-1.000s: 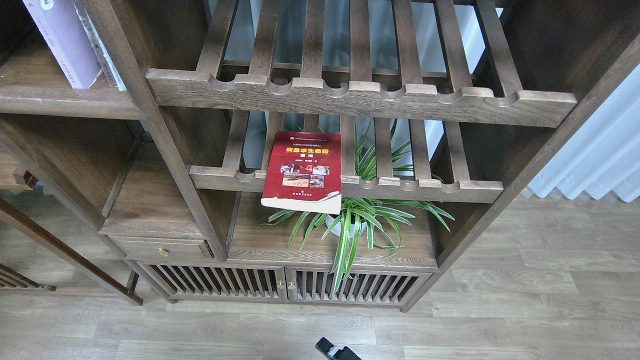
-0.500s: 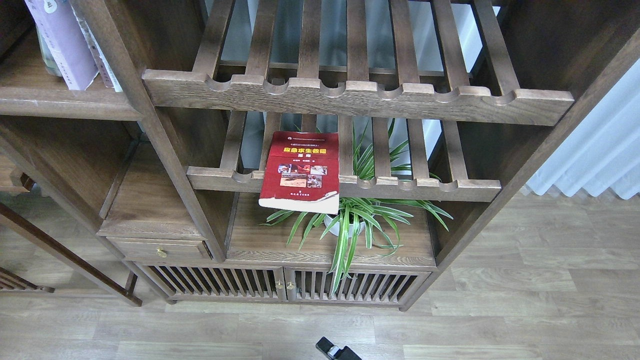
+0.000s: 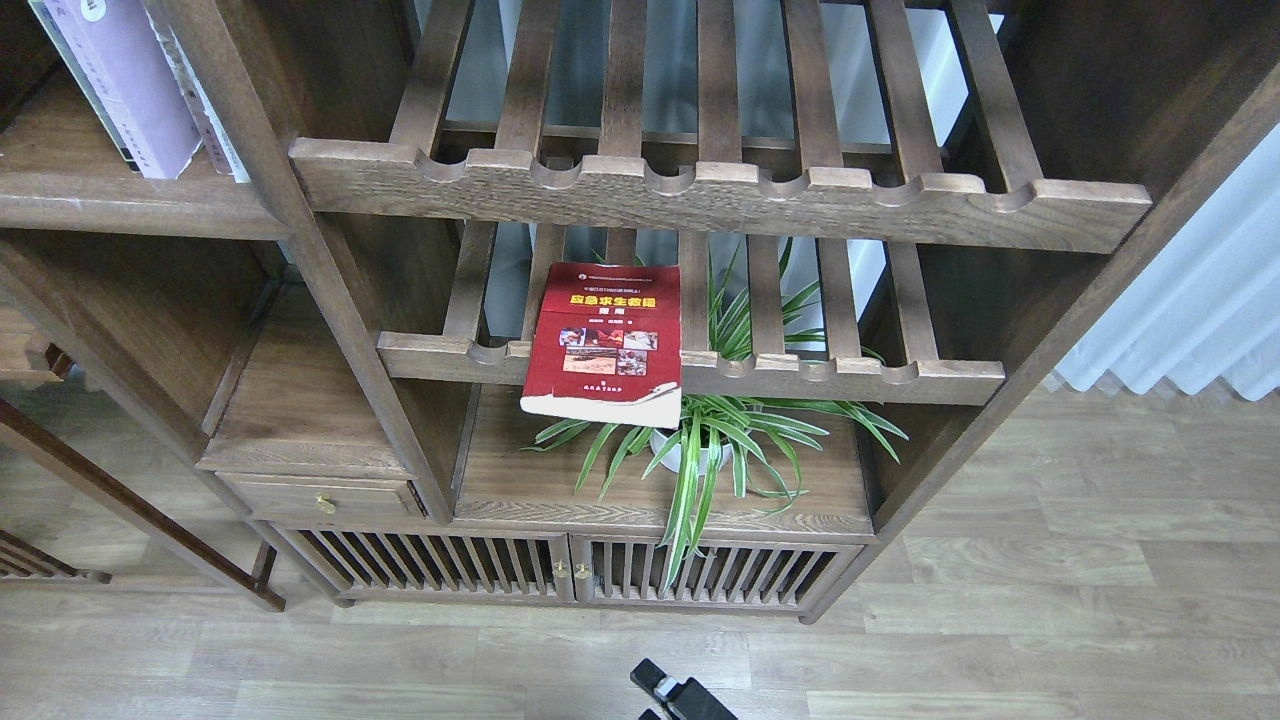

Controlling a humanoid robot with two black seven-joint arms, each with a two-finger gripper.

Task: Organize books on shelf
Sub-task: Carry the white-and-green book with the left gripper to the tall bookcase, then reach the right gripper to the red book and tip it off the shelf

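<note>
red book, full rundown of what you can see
The red book is a paperback lying flat, cover up, on the lower slatted rack. The cover has yellow title characters and a block of small photos. Its near end overhangs the scalloped front rail, showing pale page edges, above the spider plant. No tool touches it.

Two slatted racks (image 3: pixel 720 190) stacked, potted spider plant (image 3: pixel 715 440) under the lower one (image 3: pixel 700 370); small drawer (image 3: pixel 320 493) left, slatted doors (image 3: pixel 570 570) below; curtain (image 3: pixel 1200 300) right.
</note>
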